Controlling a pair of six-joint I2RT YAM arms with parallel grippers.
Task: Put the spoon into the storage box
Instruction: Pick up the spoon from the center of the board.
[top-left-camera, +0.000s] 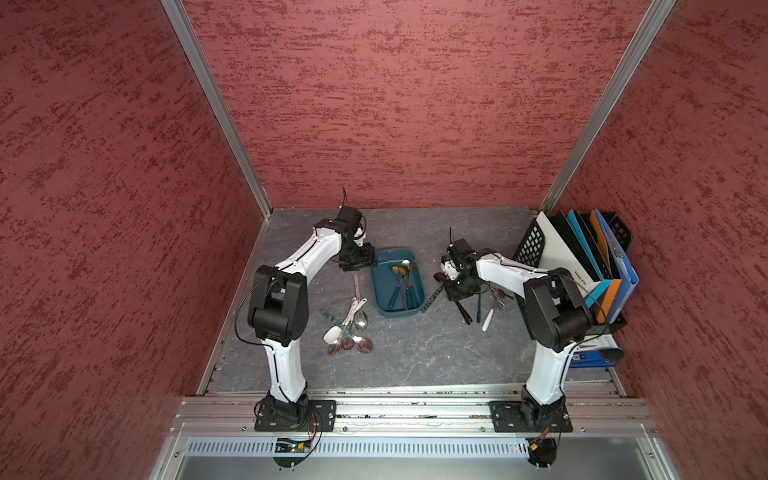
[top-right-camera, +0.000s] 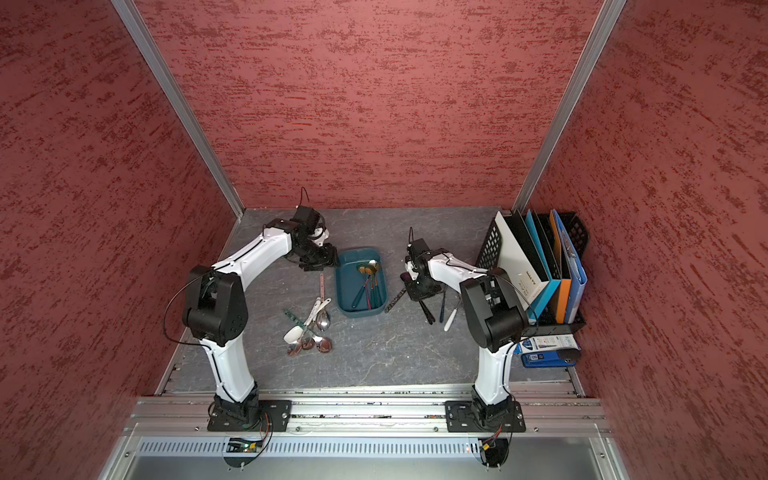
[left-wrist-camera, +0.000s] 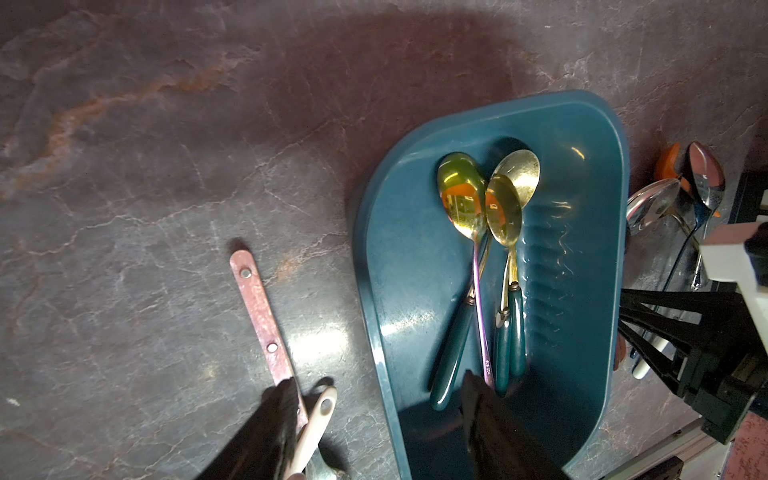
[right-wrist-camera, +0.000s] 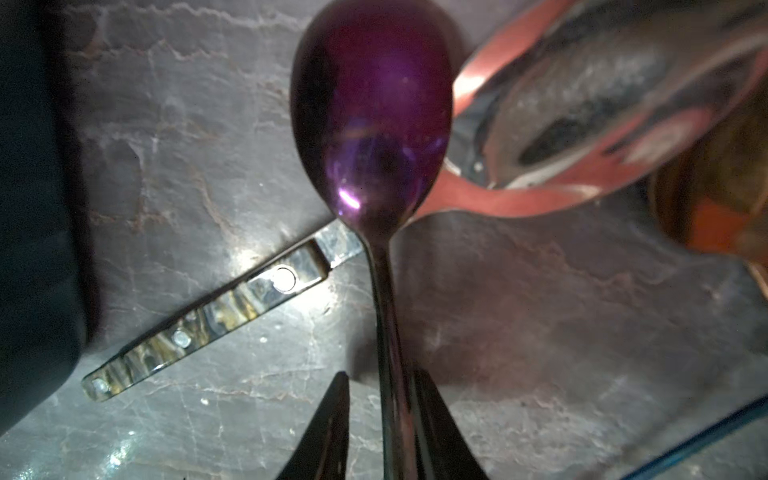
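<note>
Grey tabletop job stands partway: the storage box holds a few spoons, my right gripper straddles the purple spoon just right of it (clamped or not, I cannot tell), and my left gripper hangs spread and empty.

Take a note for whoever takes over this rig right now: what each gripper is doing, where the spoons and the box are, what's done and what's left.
Left gripper: open, empty, over the box's edge.
Right gripper: jaws straddle the purple spoon at its handle, with a gap on one side; firm grip unclear.
Storage box: on the table between the arms.
Done: several spoons lie inside it.
Left: the purple spoon, the spoon pile by the left arm, and the loose spoons under the right arm.
</note>
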